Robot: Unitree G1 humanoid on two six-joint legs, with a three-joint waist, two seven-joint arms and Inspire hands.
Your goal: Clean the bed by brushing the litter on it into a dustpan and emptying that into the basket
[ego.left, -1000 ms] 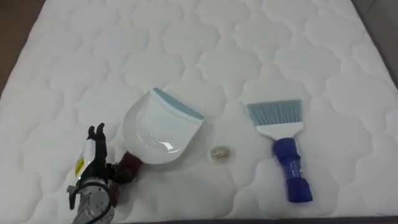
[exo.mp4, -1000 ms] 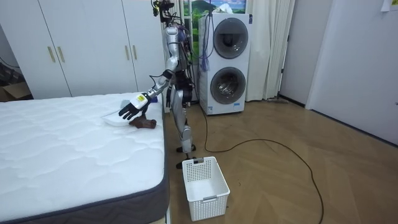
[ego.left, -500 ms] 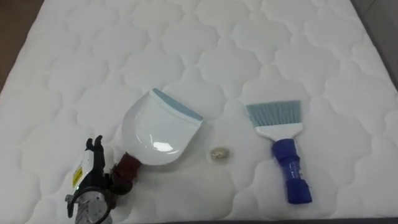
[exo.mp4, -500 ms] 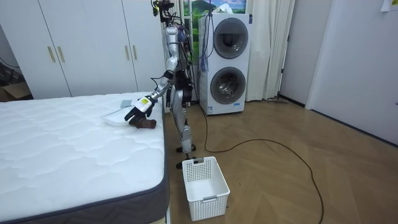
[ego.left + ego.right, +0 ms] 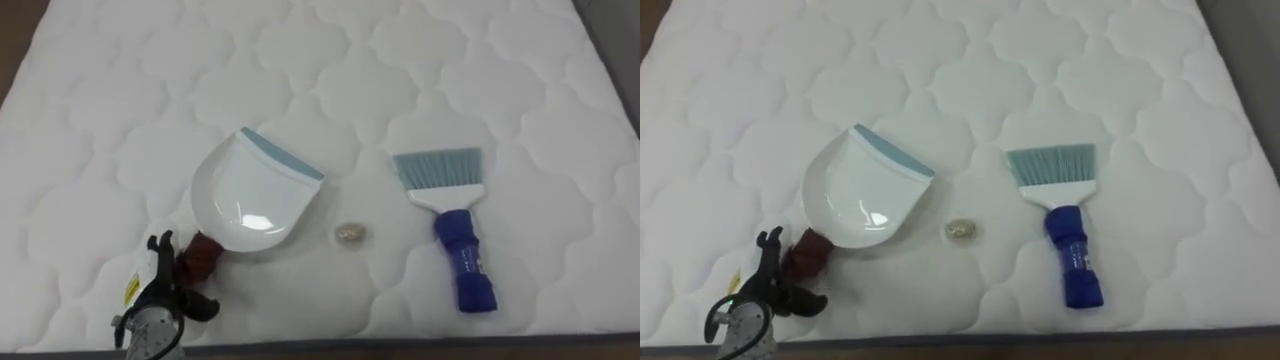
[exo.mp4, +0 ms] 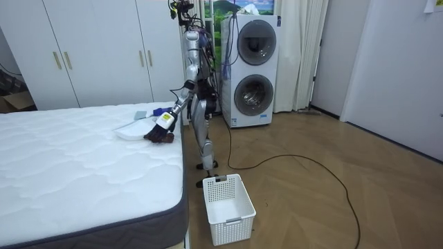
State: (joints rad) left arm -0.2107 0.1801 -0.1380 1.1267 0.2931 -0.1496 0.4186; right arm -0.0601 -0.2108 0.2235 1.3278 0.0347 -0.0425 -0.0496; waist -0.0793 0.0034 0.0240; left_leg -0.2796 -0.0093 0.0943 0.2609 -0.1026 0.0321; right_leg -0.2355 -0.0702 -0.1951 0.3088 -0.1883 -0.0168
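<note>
A white dustpan (image 5: pixel 250 195) with a grey-blue lip lies on the white quilted mattress (image 5: pixel 330 80), its dark red handle (image 5: pixel 198 258) pointing to the near left. A small beige crumb of litter (image 5: pixel 349 233) sits just right of the pan. Further right lies a brush (image 5: pixel 455 230) with teal bristles and a blue handle. My left hand (image 5: pixel 158 300) is at the near left edge, close beside the pan's handle. Its fingers are straight and the thumb is spread, holding nothing. In the room view the hand (image 6: pixel 165 123) hovers right at the pan's handle.
I stand at the side of the bed (image 6: pixel 69 173). A white plastic basket (image 6: pixel 228 207) stands on the wooden floor by the bed's corner. Stacked washing machines (image 6: pixel 257 69) and white wardrobes (image 6: pixel 97 52) line the far wall.
My left hand has drawn back toward the bed's near edge and dropped lower beside the dustpan's handle. The dustpan, litter and brush lie as before.
</note>
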